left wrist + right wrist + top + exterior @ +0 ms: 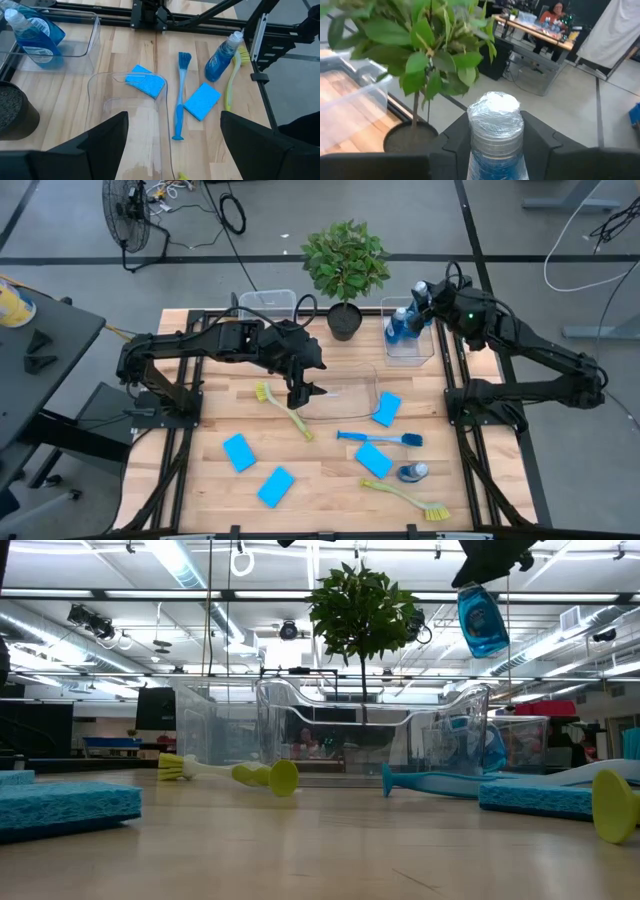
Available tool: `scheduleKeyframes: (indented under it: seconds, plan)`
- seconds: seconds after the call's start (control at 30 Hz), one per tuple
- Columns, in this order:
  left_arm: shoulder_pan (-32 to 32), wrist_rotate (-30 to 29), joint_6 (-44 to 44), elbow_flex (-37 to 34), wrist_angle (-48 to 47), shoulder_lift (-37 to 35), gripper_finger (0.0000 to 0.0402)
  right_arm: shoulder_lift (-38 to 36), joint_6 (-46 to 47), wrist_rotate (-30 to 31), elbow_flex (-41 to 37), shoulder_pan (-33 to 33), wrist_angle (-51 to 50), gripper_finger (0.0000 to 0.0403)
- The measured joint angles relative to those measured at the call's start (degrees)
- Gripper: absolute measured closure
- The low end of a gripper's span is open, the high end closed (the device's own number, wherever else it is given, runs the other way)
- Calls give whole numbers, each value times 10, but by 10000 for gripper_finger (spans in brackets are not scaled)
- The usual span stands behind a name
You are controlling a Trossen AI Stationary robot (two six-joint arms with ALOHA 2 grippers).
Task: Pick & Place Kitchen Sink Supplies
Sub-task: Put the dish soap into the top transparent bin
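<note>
At the upper right of the high view, the right gripper hangs above a clear bin near the table's back edge, its jaws clamped on the neck of a small blue-liquid bottle; the low view shows that bottle dangling well above the table, and the right wrist view shows its foil-wrapped cap between the two dark fingers. Inside that bin one other blue bottle already stands. Beside it, toward the middle of the frame, sits the potted plant, with a second clear bin farther left.

Near the centre, the left gripper hovers over a third, larger clear bin, jaws spread wide apart and holding nothing. One blue sponge leans at that bin's right edge (partly on its rim, it seems). Left of the gripper lies a yellow-green brush. Lower in the frame lie a blue brush, three more blue sponges, a lone bottle standing upright, and a second yellow-green brush at the lower right, all on the wooden table.
</note>
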Motion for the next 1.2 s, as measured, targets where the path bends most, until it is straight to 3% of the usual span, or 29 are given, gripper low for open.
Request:
scheduleKeyframes:
  seconds: [0.23,0.47,0.77,1.2]
  plan:
    - [0,0,-1,0,0,0,83,0,-14,-68,0,-42,66,270]
    - [0,0,-4,0,0,0,83,0,-27,-86,0,-66,67,270]
    - [0,0,-4,0,0,0,83,0,-28,-167,0,-115,98,270]
    - [0,0,-19,0,0,0,83,0,-15,-198,0,-117,1,270]
